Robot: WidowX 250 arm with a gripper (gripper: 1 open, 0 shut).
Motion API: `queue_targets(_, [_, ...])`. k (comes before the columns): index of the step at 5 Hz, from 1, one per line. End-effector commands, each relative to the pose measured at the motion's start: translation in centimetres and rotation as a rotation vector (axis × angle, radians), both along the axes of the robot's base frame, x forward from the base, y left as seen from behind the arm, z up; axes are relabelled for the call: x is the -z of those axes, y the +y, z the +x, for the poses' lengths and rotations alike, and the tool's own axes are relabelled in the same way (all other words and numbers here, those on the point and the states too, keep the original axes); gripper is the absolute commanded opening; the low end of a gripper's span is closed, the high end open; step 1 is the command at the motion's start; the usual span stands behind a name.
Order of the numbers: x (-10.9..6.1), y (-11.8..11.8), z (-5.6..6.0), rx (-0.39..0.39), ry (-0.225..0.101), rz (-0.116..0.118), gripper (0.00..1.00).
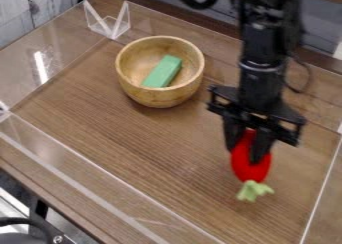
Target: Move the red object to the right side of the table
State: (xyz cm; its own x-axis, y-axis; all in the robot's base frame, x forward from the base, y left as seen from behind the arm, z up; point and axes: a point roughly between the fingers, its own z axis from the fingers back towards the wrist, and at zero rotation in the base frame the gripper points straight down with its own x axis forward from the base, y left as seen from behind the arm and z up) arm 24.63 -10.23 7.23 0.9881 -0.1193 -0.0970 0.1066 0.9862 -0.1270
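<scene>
A single camera looks down at an angle on a brown wood-grain table [107, 148] edged by low clear acrylic walls [80, 183].

Toward the right of the view, a black robot arm [265, 33] comes straight down from the top of the frame. Its gripper [249, 153] points down at the tabletop, and its dark fingers [241, 140] are clamped together on the upper part of the red object [250, 165], a small bright red oval soft toy fruit. The fruit hangs upright below the fingers with its green leafy stem [254, 191] pointing down, at or just above the wood; whether the stem touches the surface cannot be told. The fruit sits over the right part of the table, near the right-hand acrylic wall and toward the front edge.

To the left and farther back stands a round wooden bowl [136, 86], well apart from the gripper. A green block [164, 71] lies tilted inside the bowl, leaning against its inner wall.

In the far left corner, a small clear folded acrylic stand [107, 21] rests by the wall.
</scene>
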Motion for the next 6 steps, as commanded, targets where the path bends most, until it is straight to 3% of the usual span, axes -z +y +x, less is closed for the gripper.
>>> queue_targets(1, [-1.2, -3.0, 0.3, -0.02, -0.086, -0.034, 0.0])
queue_targets(3, [-0.5, -5.2, -0.3, -0.057, -0.101, -0.029, 0.0])
queue_targets(6, [0.5, -5.4, -0.8, -0.122, -0.114, -0.006, 0.0])
